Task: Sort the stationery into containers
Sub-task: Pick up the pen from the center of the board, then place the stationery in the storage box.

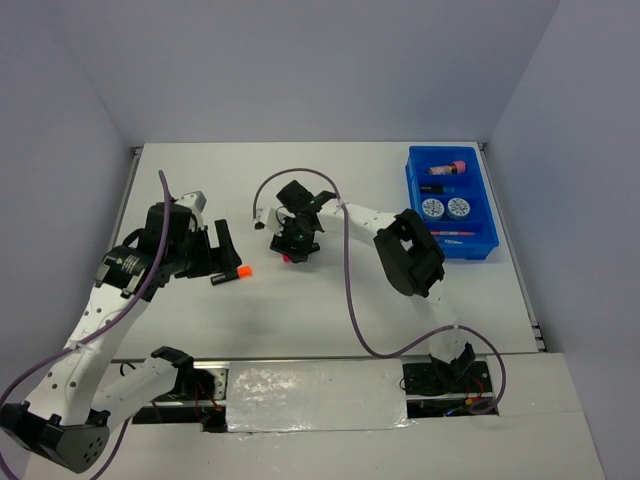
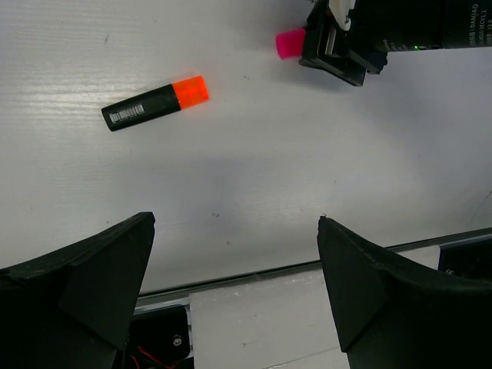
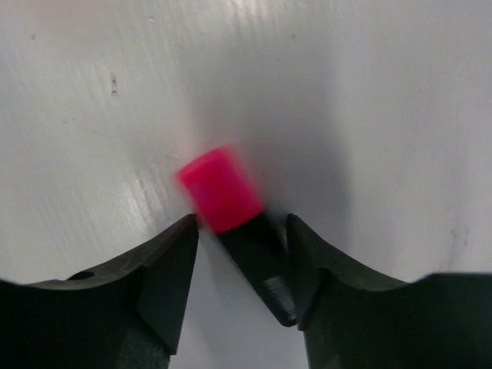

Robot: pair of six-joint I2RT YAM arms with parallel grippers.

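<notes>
Straddling the pink-capped highlighter (image 3: pixel 223 192), the right tool (image 3: pixel 242 227) has jaws apart.

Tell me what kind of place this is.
Probably a robot lab test cell: bare white table boxed in by plain panels, left arm and right arm bolted at its near edge, and only a blue divided tray of items and two highlighters as props.

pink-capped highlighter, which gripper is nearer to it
Right. The right gripper straddles the pink-capped highlighter, a finger on each side; the left gripper hovers apart, by the orange-capped highlighter.
</notes>
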